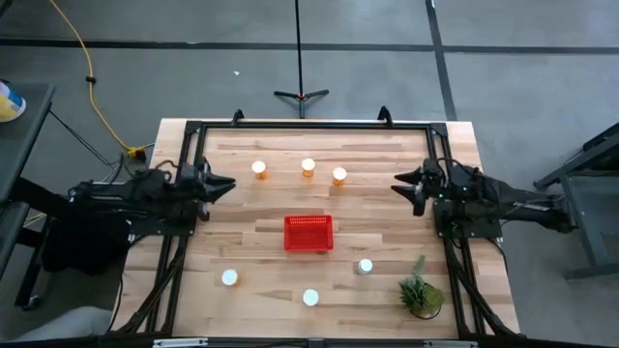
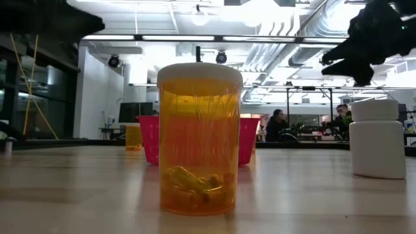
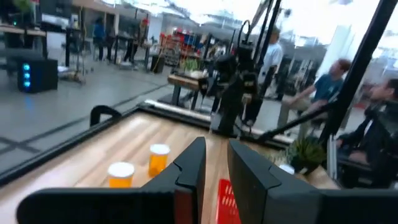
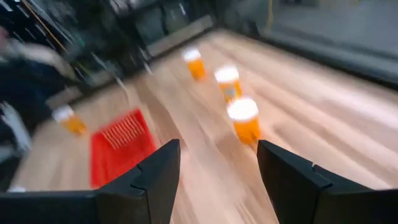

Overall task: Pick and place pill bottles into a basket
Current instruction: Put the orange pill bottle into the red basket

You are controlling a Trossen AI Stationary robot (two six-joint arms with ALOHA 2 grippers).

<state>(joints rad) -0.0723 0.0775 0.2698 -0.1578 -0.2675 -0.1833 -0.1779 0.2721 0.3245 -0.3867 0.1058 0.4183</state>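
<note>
Three orange pill bottles with white caps (image 1: pixel 259 170) (image 1: pixel 308 167) (image 1: pixel 339 176) stand in a row on the far half of the wooden table. Two more (image 1: pixel 229 278) (image 1: pixel 310 298) (image 1: pixel 364 266) and a white bottle stand on the near half. The nearest one (image 2: pixel 199 140) stands upright on its base with pills inside. The red mesh basket (image 1: pixel 309 233) sits at the table's middle. My left gripper (image 1: pixel 229 184) is partly open above the left side, pointing level and holding nothing (image 3: pixel 216 146). My right gripper (image 1: pixel 398 182) is open above the right side, tipped slightly down, with nothing between its fingers (image 4: pixel 217 149).
A small green potted plant (image 1: pixel 422 290) stands at the near right corner. A black frame (image 1: pixel 309 126) runs along the table's far edge and sides. People sit and stand in the room beyond the table. Bare wood lies between the bottles and the basket.
</note>
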